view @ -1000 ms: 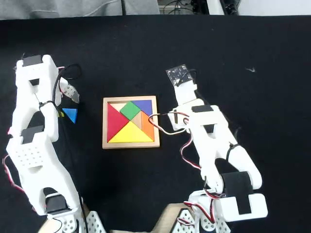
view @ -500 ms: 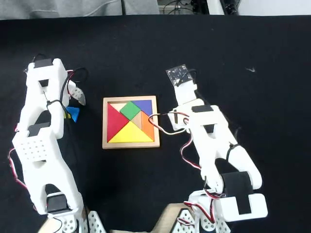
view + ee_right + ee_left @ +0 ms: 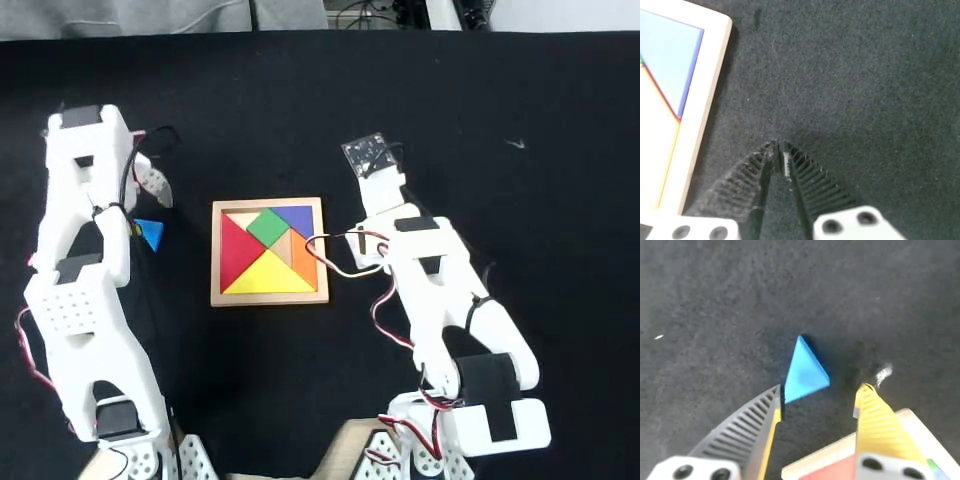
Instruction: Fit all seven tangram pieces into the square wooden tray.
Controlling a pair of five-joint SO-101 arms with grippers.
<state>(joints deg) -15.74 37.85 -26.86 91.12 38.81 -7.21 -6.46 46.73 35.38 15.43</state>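
The square wooden tray (image 3: pixel 216 252) lies mid-table with several coloured pieces fitted in it; a small patch of bare wood (image 3: pixel 284 246) shows near its middle. A small blue triangle (image 3: pixel 149 233) lies flat on the black cloth to the left of the tray. My left gripper (image 3: pixel 820 396) hangs open just over the blue triangle (image 3: pixel 805 372), one finger (image 3: pixel 771 412) at its edge and the other finger (image 3: pixel 869 400) apart from it. The same gripper (image 3: pixel 145 210) stands left of the tray. My right gripper (image 3: pixel 779 150) is shut on nothing, low over the cloth beside the tray's rim (image 3: pixel 707 97).
The right arm (image 3: pixel 420 260) stretches along the tray's right side. A tray corner (image 3: pixel 830 462) lies close behind the left fingers. Black cloth covers the whole table, with open room at the back and far right.
The left arm swung a little toward the tray, its gripper staying over the blue triangle. The triangle shifted slightly toward the tray; the tray and the right arm kept their places.
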